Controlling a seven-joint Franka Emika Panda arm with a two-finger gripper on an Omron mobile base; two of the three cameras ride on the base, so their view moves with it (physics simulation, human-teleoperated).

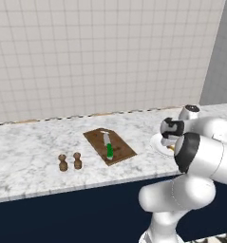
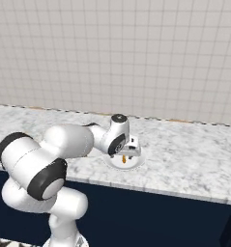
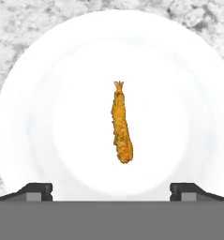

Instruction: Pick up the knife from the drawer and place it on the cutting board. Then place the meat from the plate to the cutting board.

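Meat is seen lying on the white plate, below the wide-spread end effector; the knife is laid on the cutting board.

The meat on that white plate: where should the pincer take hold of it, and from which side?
Probably from straight above, across the thicker middle. The meat lies flat and alone on the plate, long and thin, tapering to a small tail. In the hand view the open pincer hangs over it, its fingertips either side of the long axis, so closing would pinch the narrow width.
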